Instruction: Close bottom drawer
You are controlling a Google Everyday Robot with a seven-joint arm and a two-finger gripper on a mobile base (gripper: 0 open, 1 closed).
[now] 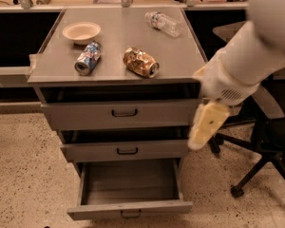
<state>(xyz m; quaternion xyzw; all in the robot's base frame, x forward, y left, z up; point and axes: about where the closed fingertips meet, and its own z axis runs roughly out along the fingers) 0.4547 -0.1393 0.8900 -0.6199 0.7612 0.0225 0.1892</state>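
Note:
The bottom drawer (130,208) of the grey cabinet is pulled far out, close to the floor. Its thin front panel carries a small dark bar handle (130,214), and its plain grey inside (131,182) holds nothing. The middle drawer (126,151) and the top drawer (123,113) each stand slightly out. My gripper (205,126), cream coloured, hangs down from the white arm (249,61) beside the cabinet's right edge. It is level with the top and middle drawers, above and to the right of the bottom drawer, and touches nothing.
On the cabinet top (52,68) lie a cream bowl (81,32), a blue can (87,58) on its side, a crushed brown can (140,62) and a clear plastic bottle (162,23). A black office chair (263,141) stands at the right. The floor is speckled.

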